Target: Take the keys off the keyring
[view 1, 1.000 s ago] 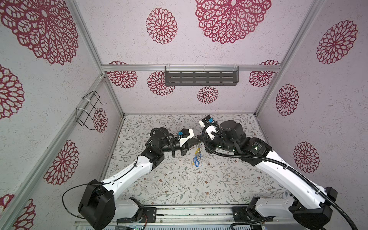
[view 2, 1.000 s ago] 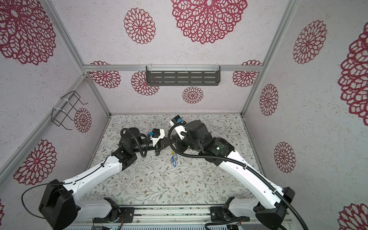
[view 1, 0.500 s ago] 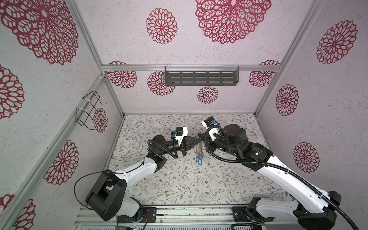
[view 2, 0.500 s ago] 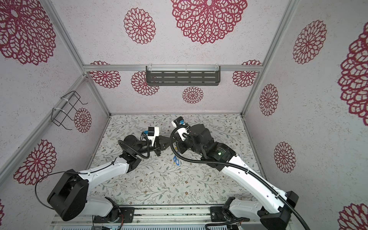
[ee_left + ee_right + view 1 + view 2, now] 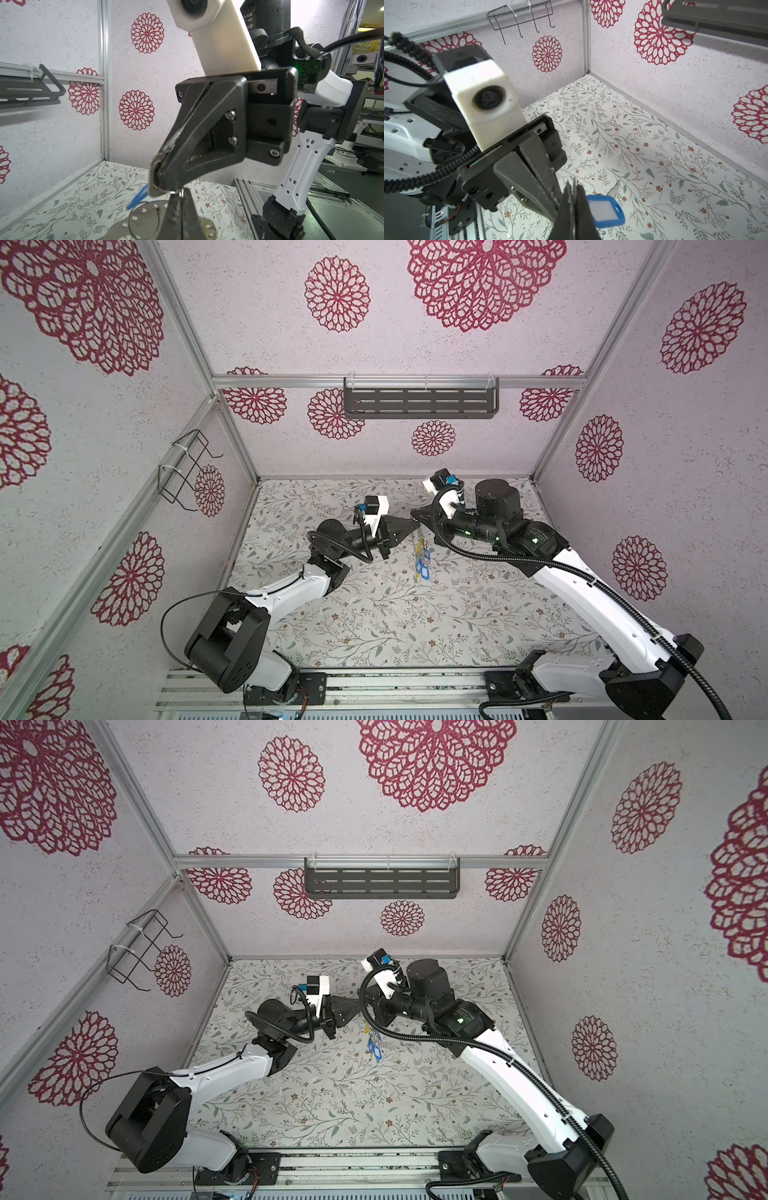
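The left gripper (image 5: 555, 204) and right gripper (image 5: 161, 176) meet tip to tip, both clamped on the keyring (image 5: 141, 223). In a top view the keys (image 5: 422, 562) hang at their 6 o'clock.

Keyring (image 5: 138, 214) is reading as thin round metal wire, bright sheen. Keys (image 5: 606, 211) are showing smooth blue plastic around a matt white window. Right gripper (image 5: 159, 174) is presenting matt black plastic, finger edge scuffed whitish, screws (image 5: 230, 115) glinting bright. Table cover (image 5: 654, 135) is looking matt, smooth, floral-printed. Walls (image 5: 623, 68) are looking rough and grainy. Shelf (image 5: 419, 412) is appearing as matt dark grey metal.
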Motion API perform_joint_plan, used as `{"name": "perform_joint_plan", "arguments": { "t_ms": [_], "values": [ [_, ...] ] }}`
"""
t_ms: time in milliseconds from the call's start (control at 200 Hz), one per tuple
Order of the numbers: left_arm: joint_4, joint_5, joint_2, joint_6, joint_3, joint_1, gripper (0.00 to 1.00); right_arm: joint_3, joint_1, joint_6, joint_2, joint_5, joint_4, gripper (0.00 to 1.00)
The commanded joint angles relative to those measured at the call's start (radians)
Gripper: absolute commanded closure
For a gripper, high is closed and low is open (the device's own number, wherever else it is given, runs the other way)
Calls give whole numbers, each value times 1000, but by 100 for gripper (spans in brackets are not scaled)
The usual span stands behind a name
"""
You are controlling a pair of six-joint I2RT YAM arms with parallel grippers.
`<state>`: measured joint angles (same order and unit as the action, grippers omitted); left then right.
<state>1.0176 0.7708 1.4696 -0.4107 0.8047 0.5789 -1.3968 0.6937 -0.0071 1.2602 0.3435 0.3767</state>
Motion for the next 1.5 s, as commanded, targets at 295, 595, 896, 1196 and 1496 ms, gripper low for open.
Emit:
{"name": "perform_joint_plan", "arguments": {
  "t_ms": [295, 595, 896, 1196, 1496],
  "values": [
    [15, 25, -24, 3, 19, 29, 100, -36, 36, 19, 39, 157, -117, 100],
    [191, -91, -31, -54, -45, 21, 100, -3, 20, 16, -67, -91, -60, 81],
    [389, -123, 40, -166, -66, 22, 100, -8, 15, 41, -135, -174, -61, 62],
    [336, -158, 12, -123, -79, 23, 100, 76, -50, 111, -220, -125, -82, 88],
    [240, -164, -31, -68, -76, 22, 100, 127, -54, 123, -178, 51, -89, 73]
  ]
}}
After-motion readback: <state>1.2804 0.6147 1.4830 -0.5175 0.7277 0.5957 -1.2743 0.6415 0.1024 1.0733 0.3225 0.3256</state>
